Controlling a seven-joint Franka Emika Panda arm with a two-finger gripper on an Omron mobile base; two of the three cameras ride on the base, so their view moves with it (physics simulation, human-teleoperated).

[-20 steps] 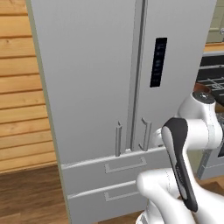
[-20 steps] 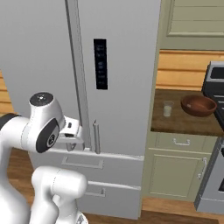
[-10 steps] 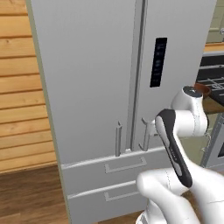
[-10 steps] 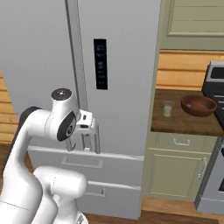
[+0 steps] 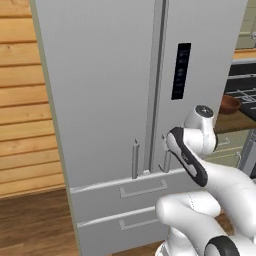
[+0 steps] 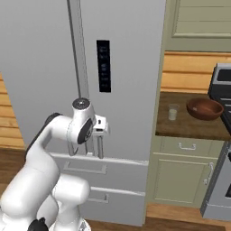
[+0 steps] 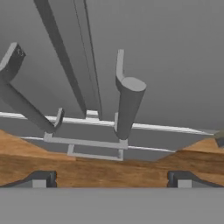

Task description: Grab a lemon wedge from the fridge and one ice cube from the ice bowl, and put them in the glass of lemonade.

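Fridge fills the middle of both base views, its 2 doors shut, so the lemon wedge is presumably behind them and cannot be seen. The gripper is spread wide and holds nothing, hovering just in front of the upper end of the right door's bar handle; the left door's bar handle runs off to one side in the hand view. In the right base view the hand sits close against the handles, just above the top drawer. The glass of lemonade and the ice bowl stand near each other on the counter to the right of the fridge, glass toward the fridge-side edge, bowl toward the stove-side edge. The door is likely heavy and stiff on its seal; the bar is rigid, smooth metal, so the fingers should close squarely around it, near its upper end, before pulling outward along the hinge arc.
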